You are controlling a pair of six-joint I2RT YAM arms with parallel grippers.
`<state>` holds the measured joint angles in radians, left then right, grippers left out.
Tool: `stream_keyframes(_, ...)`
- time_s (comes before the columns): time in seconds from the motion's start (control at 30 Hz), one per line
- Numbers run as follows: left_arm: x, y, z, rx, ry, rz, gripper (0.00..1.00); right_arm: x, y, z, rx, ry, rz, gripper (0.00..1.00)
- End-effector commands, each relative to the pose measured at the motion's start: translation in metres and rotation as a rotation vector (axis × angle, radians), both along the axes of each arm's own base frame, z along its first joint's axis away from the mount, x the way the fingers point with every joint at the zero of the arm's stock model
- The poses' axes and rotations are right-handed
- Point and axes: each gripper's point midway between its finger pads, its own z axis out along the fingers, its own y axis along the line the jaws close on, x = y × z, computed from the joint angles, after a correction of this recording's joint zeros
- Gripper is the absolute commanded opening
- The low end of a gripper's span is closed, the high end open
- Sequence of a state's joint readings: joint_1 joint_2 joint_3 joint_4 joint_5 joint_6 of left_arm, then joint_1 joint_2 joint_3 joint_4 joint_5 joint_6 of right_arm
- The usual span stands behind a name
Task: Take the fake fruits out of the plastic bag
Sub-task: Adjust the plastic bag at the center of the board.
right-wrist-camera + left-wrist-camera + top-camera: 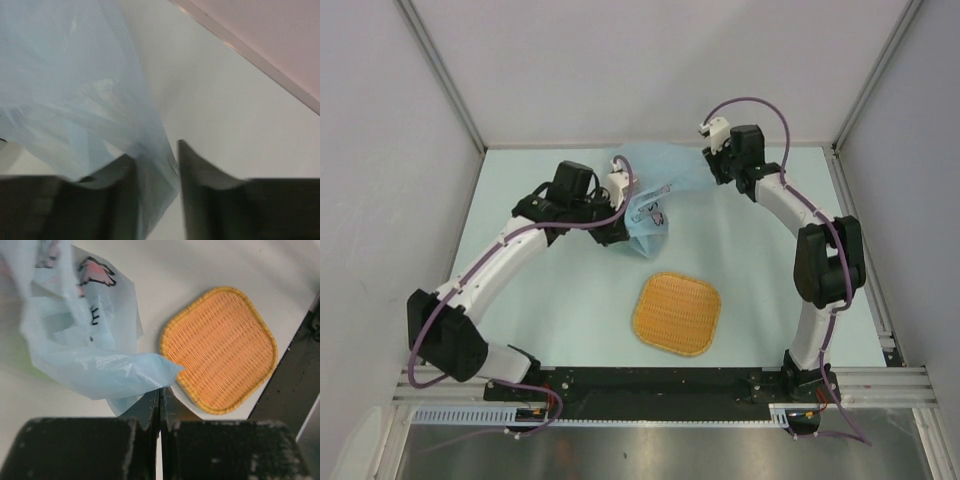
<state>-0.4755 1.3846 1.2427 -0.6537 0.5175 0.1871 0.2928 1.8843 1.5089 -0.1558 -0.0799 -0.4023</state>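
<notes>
The pale blue plastic bag (655, 175) hangs stretched between my two grippers above the table's far middle, its lower part sagging to the table. My left gripper (628, 212) is shut on a fold of the bag's edge (150, 371), as the left wrist view shows (159, 392). My right gripper (708, 165) holds its jaws apart, with bag film (150, 165) lying between them against the left finger (122, 172). No fruit shows clearly. Only a faint green shade (20, 355) and pink printed figures outlined in black (95, 271) show on the bag.
A woven orange tray (677, 313) lies flat in front of the bag, between the two arms; it also shows in the left wrist view (220, 347). Grey walls close in the table at the back and both sides.
</notes>
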Motion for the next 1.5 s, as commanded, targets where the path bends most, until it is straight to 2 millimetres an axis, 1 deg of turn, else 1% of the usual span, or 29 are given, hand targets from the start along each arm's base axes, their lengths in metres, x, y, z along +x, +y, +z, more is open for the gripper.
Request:
stream_keyframes(0.0,0.049,-0.016,0.035,-0.031,-0.114,0.018,0.00,0.042,-0.017,0.075,0.140,-0.135,-0.025,0.01)
stream_keyframes(0.03,0.070,-0.026,0.051,-0.058,-0.128,0.024,0.00,0.049,-0.025,0.083,0.161,-0.154,-0.063,0.00)
stream_keyframes(0.1,0.089,-0.040,0.066,-0.104,-0.114,0.019,0.00,0.064,-0.049,0.108,0.195,-0.213,-0.125,0.00)
stream_keyframes(0.13,0.103,-0.049,0.104,-0.148,-0.184,0.010,0.00,0.072,-0.056,0.136,0.225,-0.266,-0.145,0.00)
stream_keyframes(0.17,0.123,-0.060,0.088,-0.143,-0.142,0.009,0.00,0.080,-0.074,0.146,0.262,-0.283,-0.190,0.00)
stream_keyframes(0.2,0.133,-0.067,0.099,-0.163,-0.155,0.006,0.00,0.086,-0.083,0.158,0.285,-0.312,-0.212,0.00)
stream_keyframes(0.23,0.145,-0.076,0.142,-0.217,-0.231,-0.014,0.00,0.091,-0.092,0.187,0.306,-0.376,-0.230,0.00)
stream_keyframes(0.27,0.154,-0.082,0.152,-0.236,-0.250,-0.018,0.00,0.096,-0.103,0.194,0.310,-0.401,-0.263,0.00)
stream_keyframes(0.3,0.176,-0.093,0.133,-0.230,-0.225,-0.019,0.00,0.098,-0.116,0.208,0.310,-0.442,-0.290,0.00)
stream_keyframes(0.33,0.182,-0.095,0.179,-0.285,-0.340,-0.018,0.00,0.098,-0.126,0.224,0.312,-0.486,-0.311,0.00)
stream_keyframes(0.43,0.200,-0.103,0.216,-0.358,-0.507,-0.012,0.00,0.087,-0.153,0.271,0.326,-0.606,-0.384,0.00)
stream_keyframes(0.5,0.210,-0.105,0.227,-0.392,-0.601,0.007,0.00,0.067,-0.157,0.293,0.309,-0.644,-0.387,0.00)
stream_keyframes(0.53,0.205,-0.105,0.228,-0.390,-0.610,0.006,0.00,0.058,-0.173,0.297,0.290,-0.654,-0.409,0.00)
stream_keyframes(0.57,0.201,-0.110,0.229,-0.393,-0.616,-0.009,0.00,0.051,-0.177,0.293,0.273,-0.644,-0.413,0.00)
stream_keyframes(0.6,0.194,-0.113,0.223,-0.388,-0.584,-0.026,0.00,0.047,-0.180,0.261,0.247,-0.577,-0.422,0.00)
stream_keyframes(0.63,0.187,-0.115,0.220,-0.392,-0.554,-0.041,0.00,0.025,-0.185,0.270,0.231,-0.591,-0.413,0.00)
stream_keyframes(0.67,0.175,-0.124,0.201,-0.391,-0.475,-0.084,0.00,0.016,-0.187,0.257,0.211,-0.563,-0.415,0.00)
stream_keyframes(0.7,0.165,-0.126,0.185,-0.373,-0.414,-0.101,0.00,0.006,-0.190,0.203,0.179,-0.449,-0.424,0.00)
stream_keyframes(0.73,0.154,-0.127,0.156,-0.342,-0.333,-0.114,0.00,-0.017,-0.193,0.204,0.157,-0.446,-0.422,0.00)
stream_keyframes(0.77,0.140,-0.132,0.142,-0.330,-0.292,-0.139,0.00,-0.030,-0.194,0.189,0.144,-0.409,-0.424,0.00)
stream_keyframes(0.8,0.131,-0.133,0.125,-0.315,-0.248,-0.150,0.01,-0.046,-0.194,0.155,0.126,-0.308,-0.427,0.00)
stream_keyframes(0.83,0.122,-0.131,0.086,-0.281,-0.166,-0.151,0.02,-0.062,-0.190,0.113,0.120,-0.204,-0.416,0.00)
stream_keyframes(0.87,0.108,-0.131,0.085,-0.283,-0.151,-0.161,0.02,-0.082,-0.190,0.109,0.124,-0.186,-0.415,0.00)
stream_keyframes(0.93,0.093,-0.130,0.055,-0.270,-0.085,-0.160,0.04,-0.115,-0.178,0.063,0.132,-0.040,-0.378,0.00)
stream_keyframes(0.97,0.085,-0.132,0.057,-0.281,-0.077,-0.165,0.04,-0.126,-0.173,0.065,0.139,-0.038,-0.359,0.00)
stream_keyframes(1.03,0.079,-0.133,0.051,-0.279,-0.067,-0.169,0.05,-0.143,-0.161,0.055,0.160,0.025,-0.316,0.33)
stream_keyframes(1.1,0.078,-0.136,0.053,-0.286,-0.065,-0.161,0.06,-0.153,-0.152,0.063,0.168,0.028,-0.281,0.62)
stream_keyframes(1.2,0.079,-0.138,0.059,-0.308,-0.044,-0.140,0.06,-0.164,-0.132,0.096,0.145,-0.027,-0.205,0.77)
stream_keyframes(1.47,0.078,-0.141,0.083,-0.370,-0.027,-0.095,0.06,-0.172,-0.073,0.177,0.123,-0.246,-0.058,0.85)
